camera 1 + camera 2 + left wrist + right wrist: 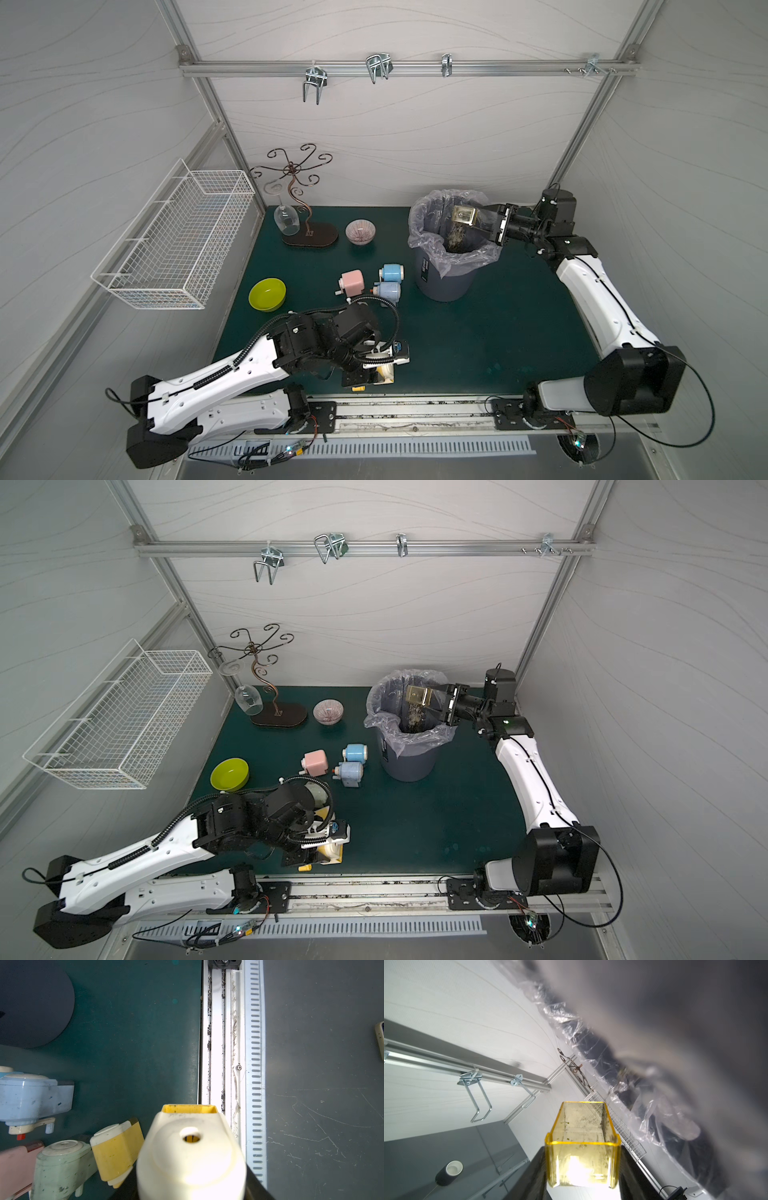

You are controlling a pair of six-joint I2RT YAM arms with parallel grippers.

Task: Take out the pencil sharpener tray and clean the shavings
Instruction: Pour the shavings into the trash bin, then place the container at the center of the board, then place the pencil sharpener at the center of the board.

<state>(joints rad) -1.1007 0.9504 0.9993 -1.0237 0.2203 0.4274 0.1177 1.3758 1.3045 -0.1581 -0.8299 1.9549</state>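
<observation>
Over the bin (442, 274) at upper right, right gripper (482, 219) pinches the tray (462, 215), shavings (455, 240) spilling; left gripper (379, 374) clamps a sharpener (191, 1157).

Translucent yellow plastic tray (583, 1153), scuffed and smudged, crinkly glossy bin liner (419, 235), matt green mat (478, 345), white-coated wire basket (174, 241).

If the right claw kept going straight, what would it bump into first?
Likely the bin bag, far side: the right claw aims its yellow tray across the opening. It might pass above; height is unclear.

Green table (478, 340) — bin (444, 278), bowls (267, 294), sharpeners (352, 282)
</observation>
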